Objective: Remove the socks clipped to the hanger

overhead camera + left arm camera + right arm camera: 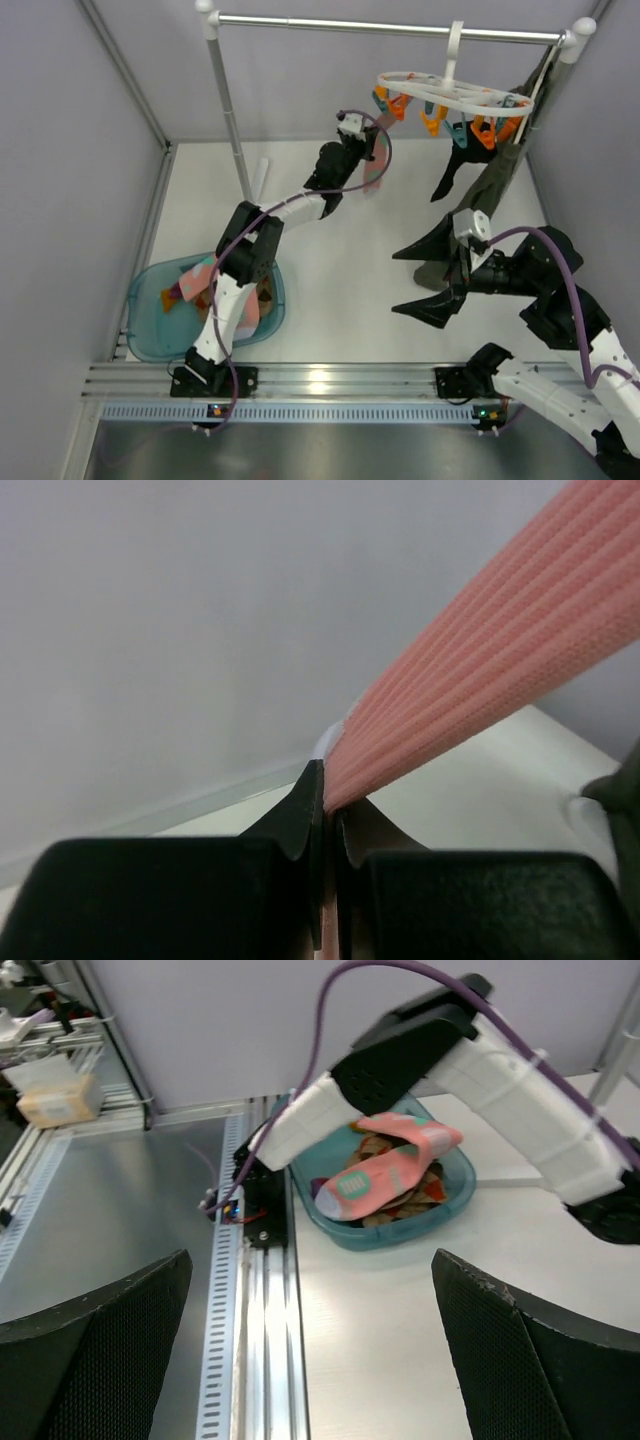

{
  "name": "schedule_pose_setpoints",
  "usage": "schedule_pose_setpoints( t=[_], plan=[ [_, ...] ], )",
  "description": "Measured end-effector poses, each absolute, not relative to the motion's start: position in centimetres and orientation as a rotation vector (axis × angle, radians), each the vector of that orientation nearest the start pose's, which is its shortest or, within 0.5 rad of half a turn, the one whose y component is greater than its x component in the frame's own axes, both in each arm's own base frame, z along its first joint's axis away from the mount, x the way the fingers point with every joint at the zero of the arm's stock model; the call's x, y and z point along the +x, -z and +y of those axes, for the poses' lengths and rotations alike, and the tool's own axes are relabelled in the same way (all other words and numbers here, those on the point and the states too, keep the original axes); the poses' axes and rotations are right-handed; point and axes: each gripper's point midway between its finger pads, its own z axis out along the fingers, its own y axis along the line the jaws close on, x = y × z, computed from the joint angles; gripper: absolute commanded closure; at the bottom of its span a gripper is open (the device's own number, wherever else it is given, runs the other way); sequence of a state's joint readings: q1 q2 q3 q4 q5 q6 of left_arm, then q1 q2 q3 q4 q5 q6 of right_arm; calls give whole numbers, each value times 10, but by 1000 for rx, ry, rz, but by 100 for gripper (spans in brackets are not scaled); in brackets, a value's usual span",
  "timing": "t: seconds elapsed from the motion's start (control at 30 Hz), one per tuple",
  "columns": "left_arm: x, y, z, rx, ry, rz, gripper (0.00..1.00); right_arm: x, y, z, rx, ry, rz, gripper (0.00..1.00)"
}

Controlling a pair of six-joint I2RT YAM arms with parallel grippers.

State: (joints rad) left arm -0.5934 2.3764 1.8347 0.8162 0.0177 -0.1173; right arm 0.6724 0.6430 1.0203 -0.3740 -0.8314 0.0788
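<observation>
The left gripper (325,785) is clamping the pink ribbed fabric sock (480,660), its length running up-right to the white oval plastic clip hanger (450,92), while the right gripper (428,280) is gaping wide, empty, farther off.

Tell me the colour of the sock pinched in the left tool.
The sock is salmon pink, ribbed; best seen in the left wrist view.

Hanger (452,92): white oval frame, hooked on the rail (400,28), level, with orange and teal clips beneath.

Black sock (447,172): limp, hanging clipped under the frame's right half.

Pink sock (480,670): ribbed and taut below the frame's left end, its middle pinched in the left gripper (325,805).

Loose socks (385,1170): pink and patterned, heaped in the teal bin (455,1192).
</observation>
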Motion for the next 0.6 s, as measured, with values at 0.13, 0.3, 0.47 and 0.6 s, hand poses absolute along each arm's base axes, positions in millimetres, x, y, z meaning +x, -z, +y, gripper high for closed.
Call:
schedule_pose_setpoints(
  t=[0.13, 0.3, 0.47, 0.6],
  plan=[
    [569, -260, -346, 156, 450, 1340, 100, 95, -378, 228, -1035, -1137, 1329, 1],
    [539, -306, -272, -61, 285, 1327, 100, 122, -380, 220, -893, -1030, 1397, 0],
    [490, -333, -212, -208, 202, 1306, 100, 152, -400, 209, -710, -921, 1459, 1],
    [444, -340, -193, -232, 242, 1298, 100, 170, -422, 204, -602, -878, 1477, 1]
  ],
)
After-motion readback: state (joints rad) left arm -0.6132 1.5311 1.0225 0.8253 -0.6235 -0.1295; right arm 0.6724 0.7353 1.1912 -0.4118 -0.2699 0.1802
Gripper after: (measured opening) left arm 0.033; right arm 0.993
